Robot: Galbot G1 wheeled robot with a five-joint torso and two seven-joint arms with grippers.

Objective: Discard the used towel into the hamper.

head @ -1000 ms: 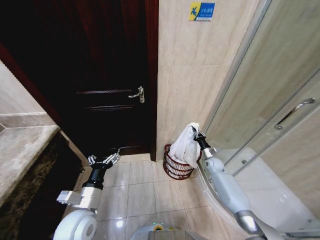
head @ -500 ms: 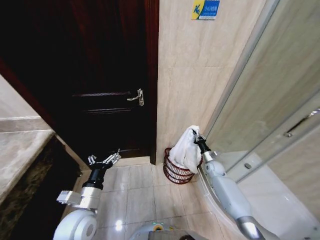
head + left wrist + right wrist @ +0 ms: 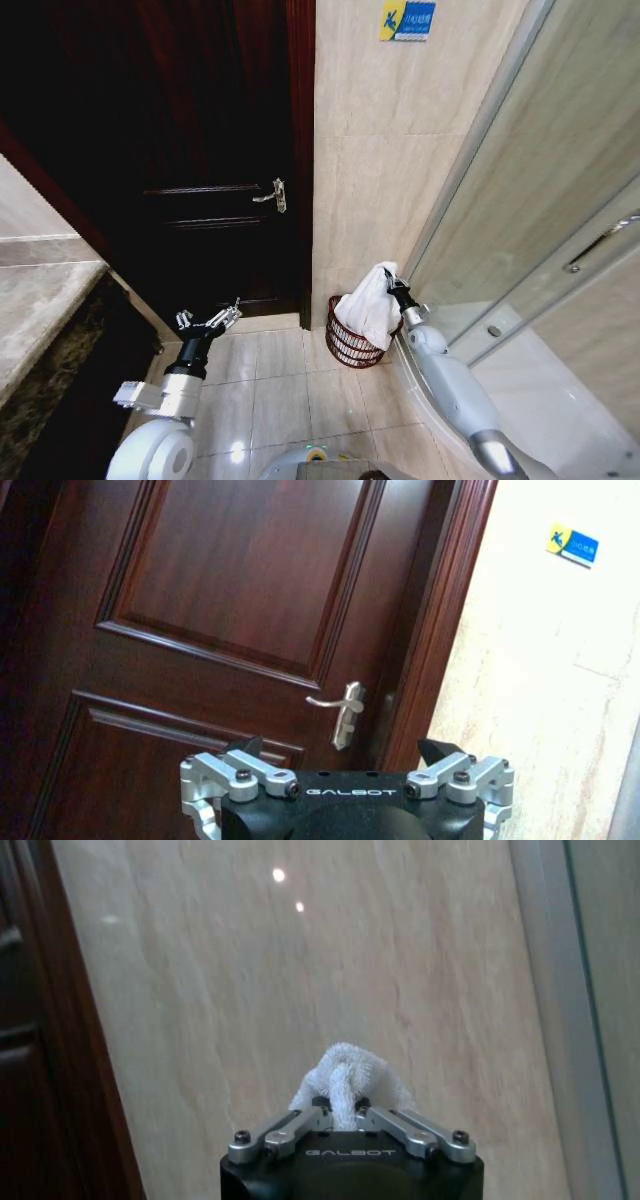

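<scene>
Towel pinched over the hamper — your risk was the near rim.

You had the right gripper (image 3: 391, 283) pressed together on the top fold of the white towel (image 3: 368, 305), which hung nearly straight down, long axis vertical, its lower end pointing into the reddish wire hamper (image 3: 348, 346) by the wall tile; whether it touched the bottom, you couldn't tell. If you let go there, I judged the bulk draped toward the shower-side rim might slump over the edge instead of dropping in. Your left gripper (image 3: 208, 321) sat idle with its fingers spread, low before the dark door (image 3: 240, 607).
</scene>
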